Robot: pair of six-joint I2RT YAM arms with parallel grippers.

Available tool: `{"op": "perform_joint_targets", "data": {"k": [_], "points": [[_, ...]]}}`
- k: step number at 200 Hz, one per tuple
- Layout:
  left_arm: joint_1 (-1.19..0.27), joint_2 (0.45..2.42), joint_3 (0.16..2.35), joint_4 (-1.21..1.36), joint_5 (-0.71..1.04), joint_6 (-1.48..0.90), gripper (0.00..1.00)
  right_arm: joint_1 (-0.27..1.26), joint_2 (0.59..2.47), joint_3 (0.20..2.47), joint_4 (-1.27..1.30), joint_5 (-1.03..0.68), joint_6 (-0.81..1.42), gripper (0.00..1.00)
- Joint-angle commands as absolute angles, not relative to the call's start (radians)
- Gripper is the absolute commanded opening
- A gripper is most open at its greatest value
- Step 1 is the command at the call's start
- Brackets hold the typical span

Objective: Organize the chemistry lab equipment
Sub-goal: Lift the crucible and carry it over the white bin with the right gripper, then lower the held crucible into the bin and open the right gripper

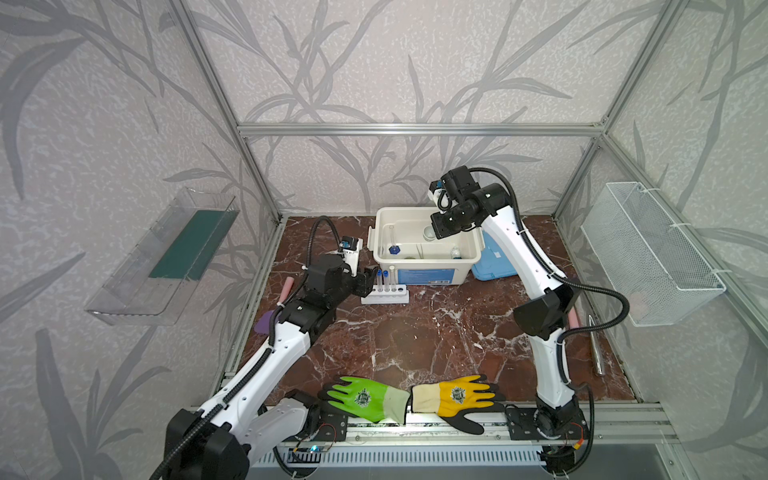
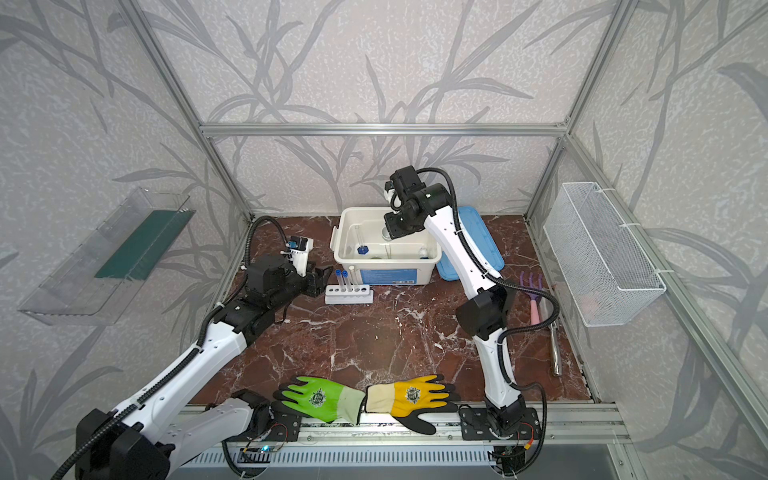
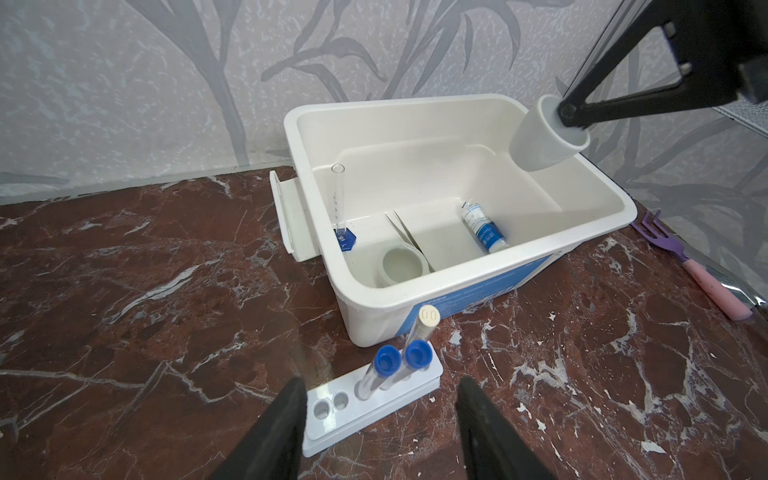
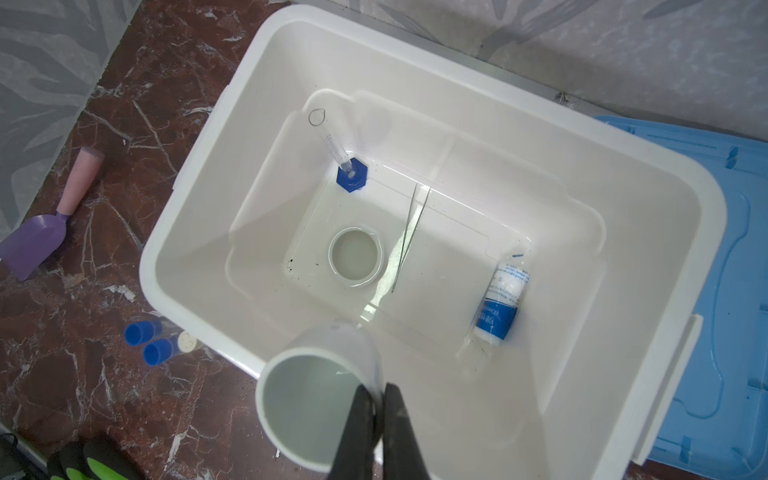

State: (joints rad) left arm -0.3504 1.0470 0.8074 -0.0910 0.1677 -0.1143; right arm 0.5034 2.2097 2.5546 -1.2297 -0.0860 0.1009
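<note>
Four items (cylinder (image 4: 351,172), tweezers (image 4: 409,237), one dish (image 4: 356,255), bottle (image 4: 500,303)) sit in your white bin (image 3: 415,124) by the back edge of the surface (image 1: 415,332); your right end effector (image 4: 376,395), clenched on the rim of the second dish (image 4: 307,395), hangs above it; rack (image 3: 328,432) and three tubes (image 3: 386,361) stand outside, before your released left end effector (image 3: 382,384).

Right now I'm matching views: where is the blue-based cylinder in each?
In a top view: blue-based cylinder upright inside the white bin, left side.
In a top view: cylinder likewise.
Left wrist: cylinder near the dish on the bin floor.
Right wrist: cylinder near that dish.
Shared landmark: the bin.
</note>
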Motion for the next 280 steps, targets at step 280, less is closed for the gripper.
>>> {"op": "perform_joint_targets", "data": {"k": [280], "points": [[-0.318, 1.12, 0.927, -0.155, 0.215, -0.097, 0.58, 0.412, 2.589, 2.617, -1.207, -0.11, 0.095, 0.04]]}}
